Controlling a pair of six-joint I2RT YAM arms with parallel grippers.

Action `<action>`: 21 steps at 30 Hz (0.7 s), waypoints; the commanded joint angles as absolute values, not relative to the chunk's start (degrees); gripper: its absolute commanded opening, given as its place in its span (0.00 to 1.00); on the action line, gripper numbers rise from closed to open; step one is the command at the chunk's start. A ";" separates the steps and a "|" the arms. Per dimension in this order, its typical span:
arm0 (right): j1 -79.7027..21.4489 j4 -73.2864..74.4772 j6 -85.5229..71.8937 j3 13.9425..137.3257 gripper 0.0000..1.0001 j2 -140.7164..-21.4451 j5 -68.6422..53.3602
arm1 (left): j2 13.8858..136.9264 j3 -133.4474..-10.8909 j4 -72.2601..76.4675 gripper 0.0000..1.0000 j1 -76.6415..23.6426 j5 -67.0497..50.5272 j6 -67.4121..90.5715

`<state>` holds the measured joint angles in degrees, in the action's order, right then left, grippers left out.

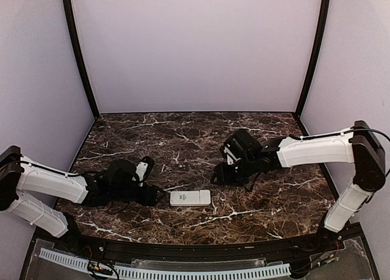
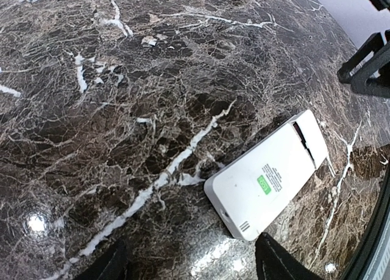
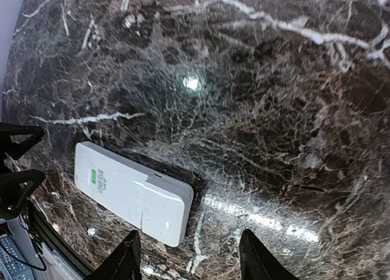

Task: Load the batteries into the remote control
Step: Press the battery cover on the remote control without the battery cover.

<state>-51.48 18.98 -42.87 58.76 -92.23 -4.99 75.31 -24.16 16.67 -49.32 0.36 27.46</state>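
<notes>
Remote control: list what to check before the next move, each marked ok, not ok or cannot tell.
1. Remote control flat on the table, label side up: ok.
2. Battery cover shut tight: cannot tell, a dark gap shows at its seam.
3. Any batteries in view: not ok, none seen.
4. Left gripper open and empty: ok.
5. Right gripper open and empty: ok.

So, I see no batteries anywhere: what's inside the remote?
The small white rectangular plastic remote control lies label-up on the dark marble table. Its end cover is on, a thin dark gap at the seam; the inside is hidden.
</notes>
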 commanded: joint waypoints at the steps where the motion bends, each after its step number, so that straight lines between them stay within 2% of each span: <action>1: -52.91 18.00 -48.32 59.51 0.52 -97.81 -9.70 | 76.70 -23.26 17.27 0.68 -49.04 0.25 28.45; 10: -53.06 16.03 -47.38 61.82 0.50 -103.01 -12.79 | 76.74 -23.16 17.61 0.68 -49.00 0.18 28.32; 21: -54.46 15.55 -49.98 62.92 0.35 -105.64 -10.24 | 77.52 -23.37 18.01 0.68 -49.04 0.17 28.03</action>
